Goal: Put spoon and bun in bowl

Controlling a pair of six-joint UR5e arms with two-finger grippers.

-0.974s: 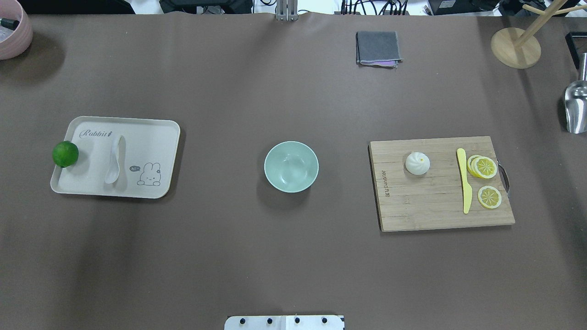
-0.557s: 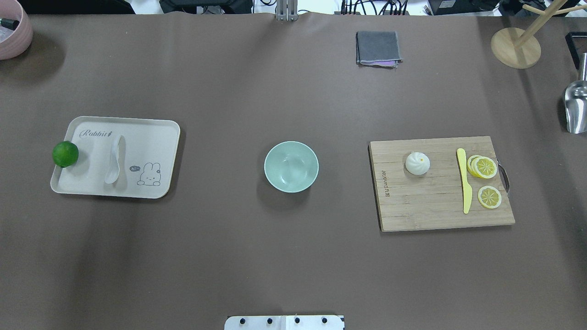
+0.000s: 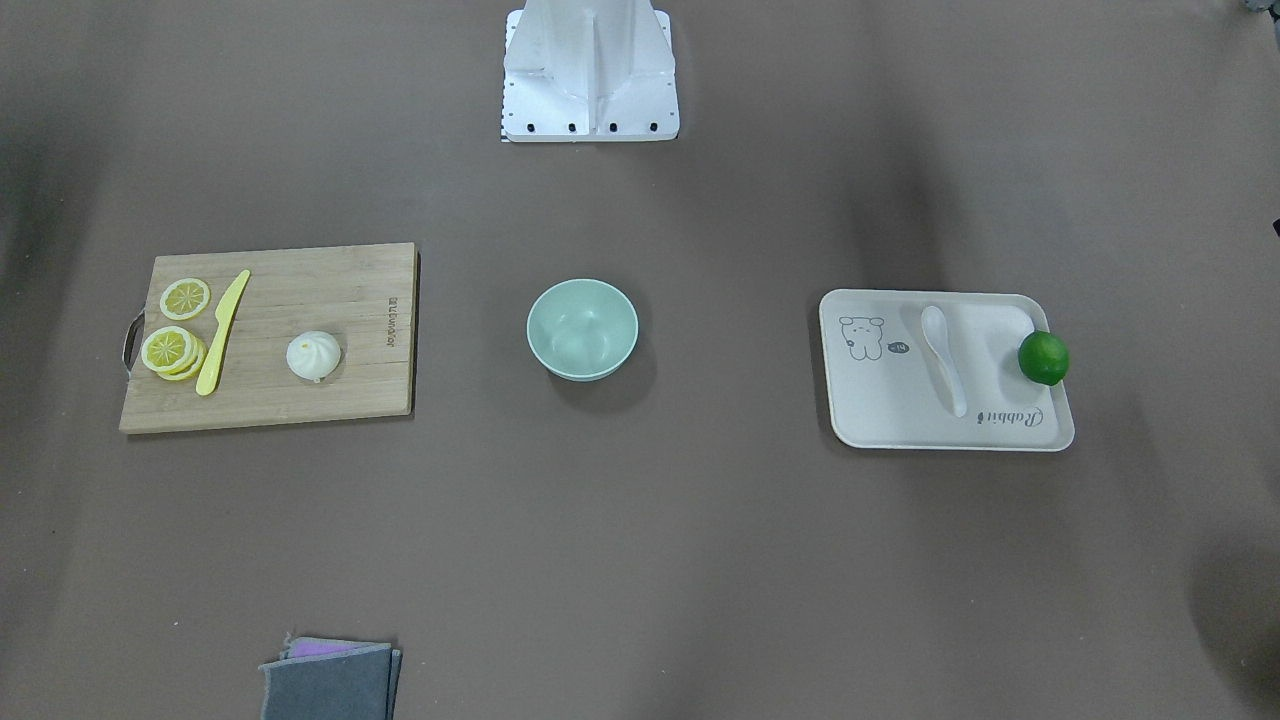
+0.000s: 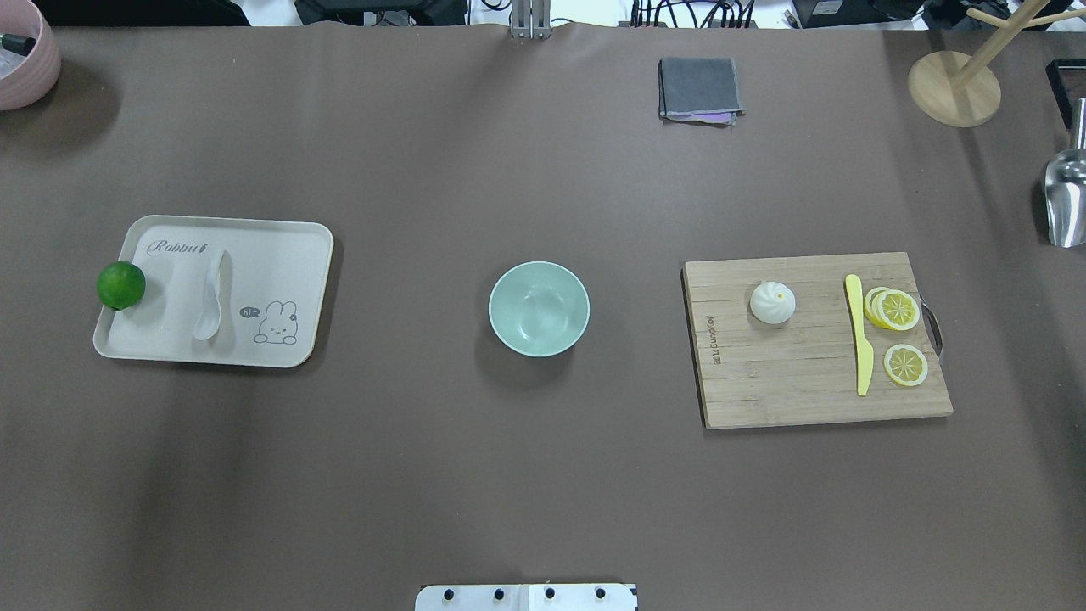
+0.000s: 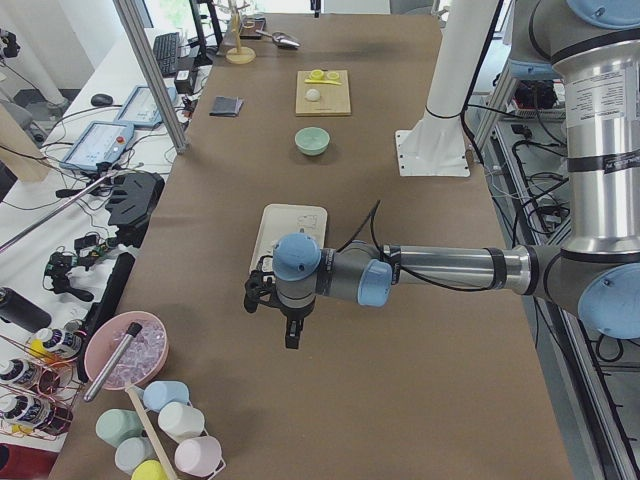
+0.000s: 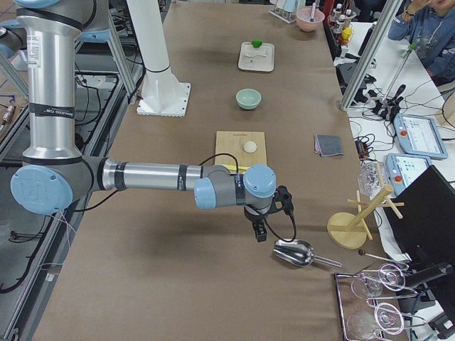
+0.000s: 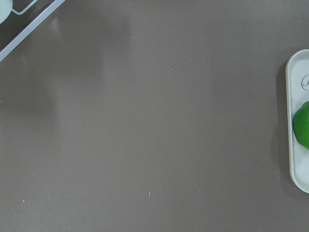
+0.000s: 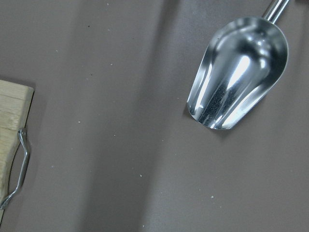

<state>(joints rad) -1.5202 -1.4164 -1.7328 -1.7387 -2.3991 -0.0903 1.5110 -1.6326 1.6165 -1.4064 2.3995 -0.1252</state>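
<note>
The white spoon lies on a cream tray at the table's left, but at the right in the front view. The white pleated bun sits on a wooden cutting board at the right, but at the left in the front view. The mint-green bowl stands empty at the centre. Neither gripper shows in the overhead or front views. The left gripper hangs over bare table short of the tray. The right gripper hangs beyond the board, near a steel scoop. I cannot tell whether either is open or shut.
A green lime sits on the tray's left rim. A yellow knife and lemon slices lie on the board. A steel scoop, a wooden stand, a grey cloth and a pink bowl stand around the edges.
</note>
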